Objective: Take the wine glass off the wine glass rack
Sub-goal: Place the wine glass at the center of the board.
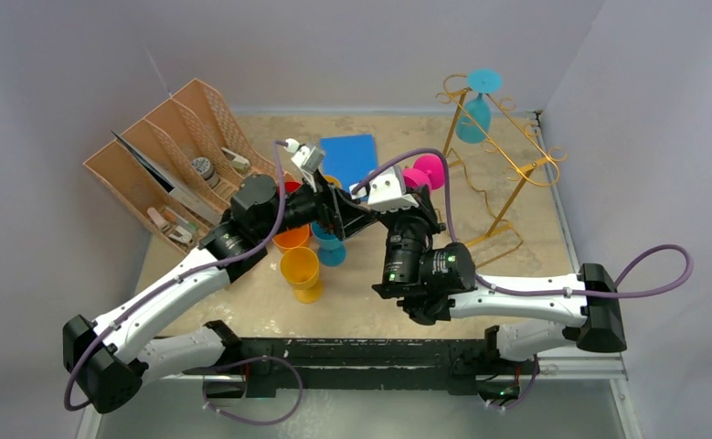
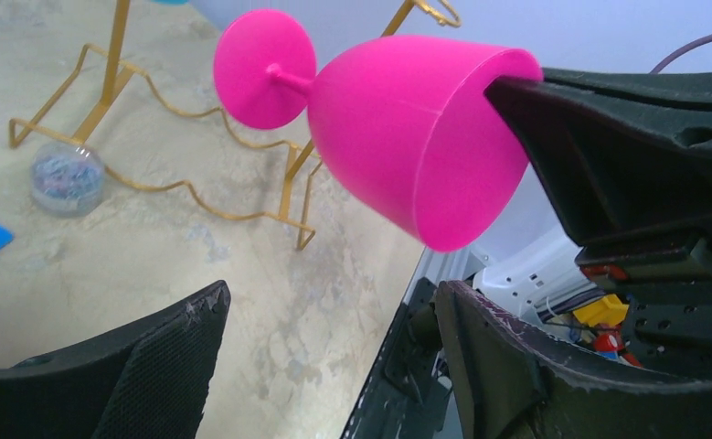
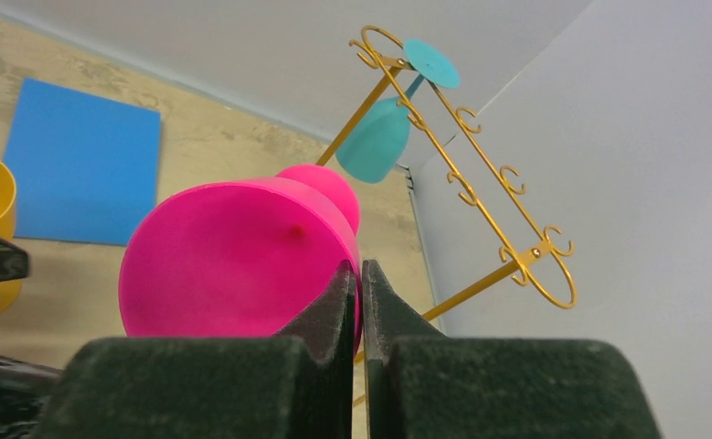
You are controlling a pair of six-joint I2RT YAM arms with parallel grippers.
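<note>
A pink wine glass (image 1: 422,172) lies on its side in the air, left of the gold wire rack (image 1: 516,174) and clear of it. My right gripper (image 3: 359,274) is shut on the rim of the pink glass (image 3: 233,256). A teal wine glass (image 1: 472,117) hangs upside down at the rack's far top end, also in the right wrist view (image 3: 375,137). My left gripper (image 2: 334,302) is open and empty, just below and near the pink glass (image 2: 407,128). The rack's wavy base (image 2: 196,197) shows behind it.
A brown slotted organizer (image 1: 169,155) stands at the back left. A yellow cup (image 1: 301,270), an orange cup (image 1: 290,236) and a teal cup (image 1: 331,247) stand under the left arm. A blue sheet (image 1: 349,155) lies at the back. A small clear tub (image 2: 67,176) sits by the rack base.
</note>
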